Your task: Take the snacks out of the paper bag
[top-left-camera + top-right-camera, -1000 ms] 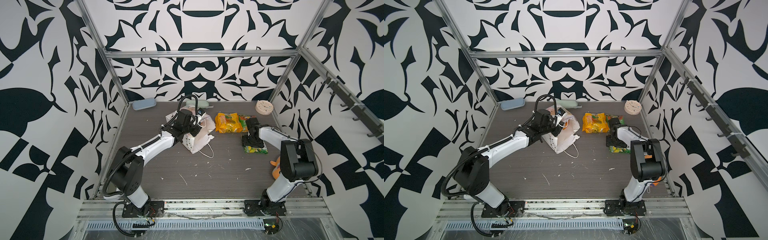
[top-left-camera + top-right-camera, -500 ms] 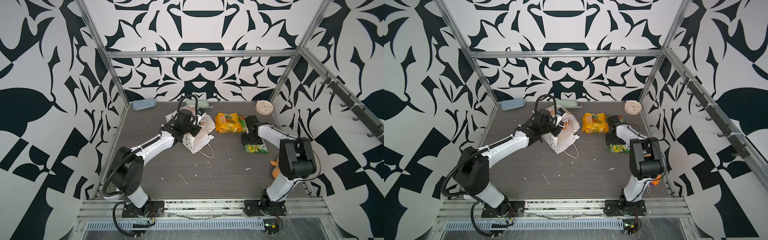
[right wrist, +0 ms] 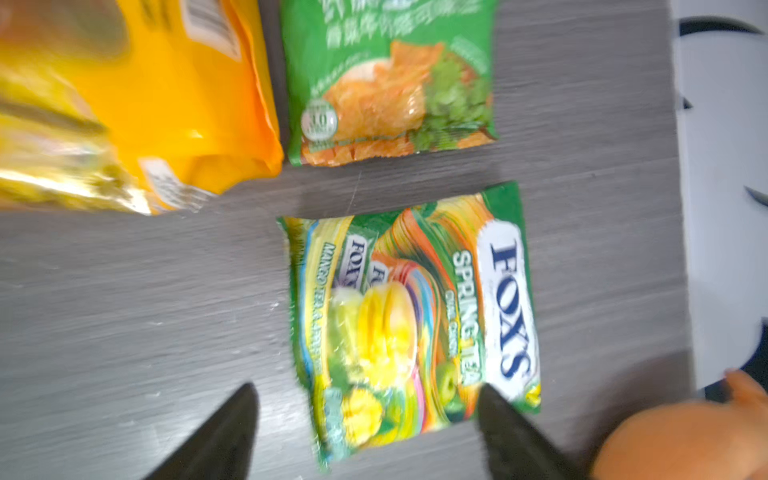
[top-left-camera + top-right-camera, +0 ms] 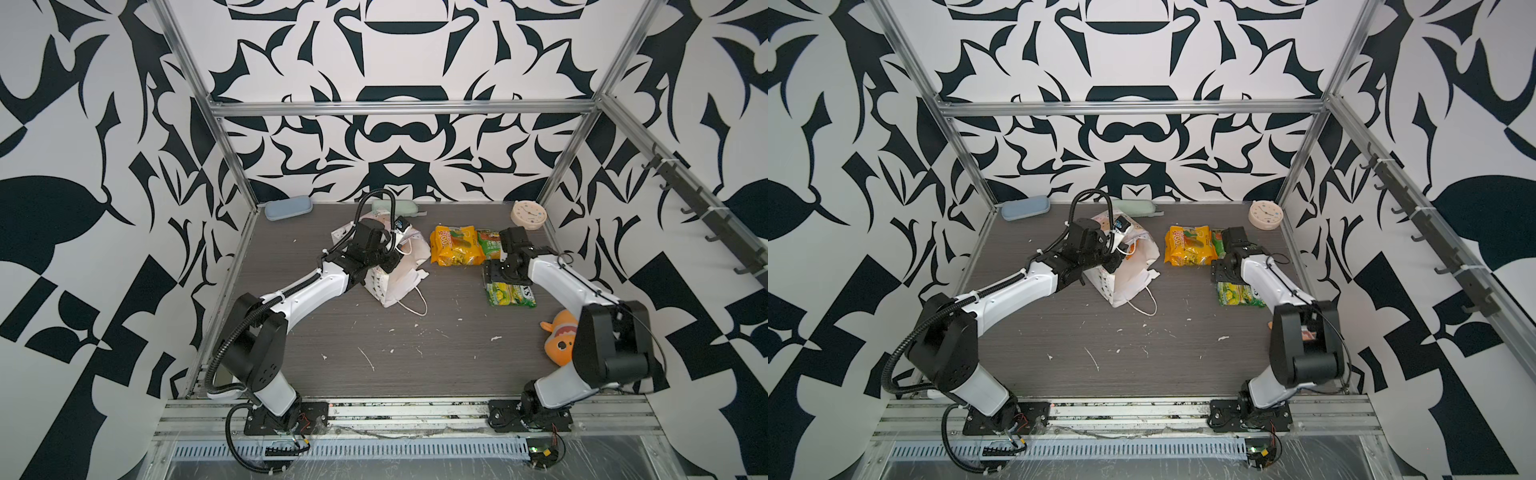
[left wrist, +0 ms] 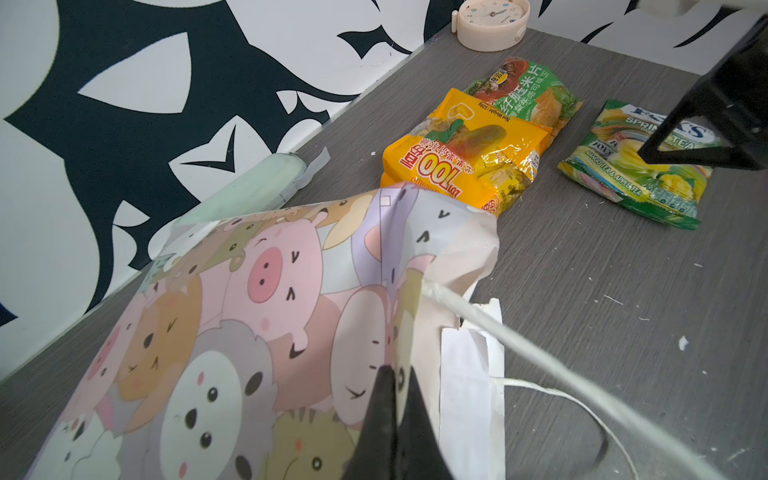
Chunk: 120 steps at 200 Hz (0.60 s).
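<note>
Releasing the Fox's snack packet, one more out, at the paper bag's three o'clock, the right gripper spreads; the left gripper pinches the bag.

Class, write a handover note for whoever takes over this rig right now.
Left gripper: shut, fingers pinching the pastel animal-print white paper bag, which lies tipped over.
Right gripper: open over the green crinkly tea-candy packet, not holding it.
Done: that packet, a yellow-orange fruit packet and a green rice-cracker packet lie outside.
Left: the bag's inside is hidden; empty any remaining packets.
</note>
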Each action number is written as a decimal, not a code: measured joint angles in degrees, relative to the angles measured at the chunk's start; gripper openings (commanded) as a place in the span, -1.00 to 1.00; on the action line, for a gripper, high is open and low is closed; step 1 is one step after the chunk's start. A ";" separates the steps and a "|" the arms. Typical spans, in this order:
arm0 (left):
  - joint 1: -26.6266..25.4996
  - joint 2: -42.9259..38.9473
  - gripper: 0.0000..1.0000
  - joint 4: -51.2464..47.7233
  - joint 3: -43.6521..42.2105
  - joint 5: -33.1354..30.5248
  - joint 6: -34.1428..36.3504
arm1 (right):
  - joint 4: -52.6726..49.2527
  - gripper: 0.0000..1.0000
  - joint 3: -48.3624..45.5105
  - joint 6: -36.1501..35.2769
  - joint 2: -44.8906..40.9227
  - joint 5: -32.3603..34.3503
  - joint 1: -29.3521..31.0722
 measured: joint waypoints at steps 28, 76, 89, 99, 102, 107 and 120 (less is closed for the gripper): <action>0.00 0.00 -1.00 0.02 0.00 0.00 0.00 | 2.16 0.99 -7.74 5.53 -5.60 -5.79 -5.42; 0.00 0.00 -1.00 0.02 0.00 0.09 0.00 | 4.33 0.75 -12.94 9.53 -0.61 -12.11 -8.96; 0.00 0.00 -1.00 0.00 0.00 0.09 0.00 | 5.49 0.70 -12.94 9.70 0.68 -12.63 -8.87; 0.00 0.00 -1.00 0.00 0.00 0.07 0.00 | 6.27 0.67 -12.90 9.75 1.53 -12.72 -8.83; 0.00 0.00 -1.00 0.00 0.00 0.07 0.00 | 6.51 0.66 -12.90 9.77 1.75 -12.70 -8.83; 0.00 0.00 -1.00 0.00 0.00 0.07 0.00 | 6.78 0.65 -12.81 9.75 2.12 -12.66 -8.83; 0.00 0.00 -1.00 -0.02 0.00 0.07 -0.02 | 7.41 0.61 -12.46 9.73 3.08 -12.39 -8.83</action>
